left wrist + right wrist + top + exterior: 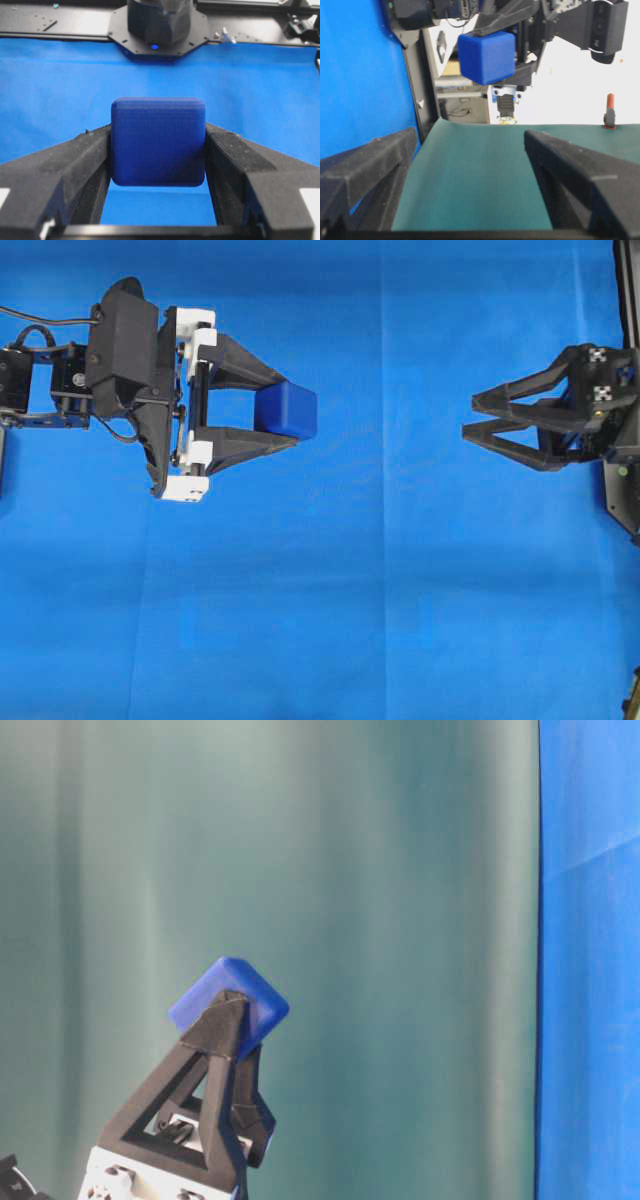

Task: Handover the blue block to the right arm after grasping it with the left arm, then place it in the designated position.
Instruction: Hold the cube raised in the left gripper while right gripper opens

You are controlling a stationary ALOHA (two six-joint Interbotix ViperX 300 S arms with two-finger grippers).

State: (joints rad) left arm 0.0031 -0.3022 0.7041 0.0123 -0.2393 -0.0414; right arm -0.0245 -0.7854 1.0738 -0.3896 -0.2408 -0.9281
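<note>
Rounded matte blue block (289, 408), seemingly ribbed.

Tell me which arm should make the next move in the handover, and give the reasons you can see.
The right. The left gripper already holds the blue block off the blue cloth, its far face sticking out past the fingertips. The right gripper is open, empty, aimed at the block across a bare gap, so it likely closes in next.

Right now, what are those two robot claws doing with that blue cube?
The left gripper is pinching the blue block between its fingertips, holding it up above the blue cloth. The right gripper is open and empty, pointing at the block from across a gap. The handover hasn't happened yet.
</note>
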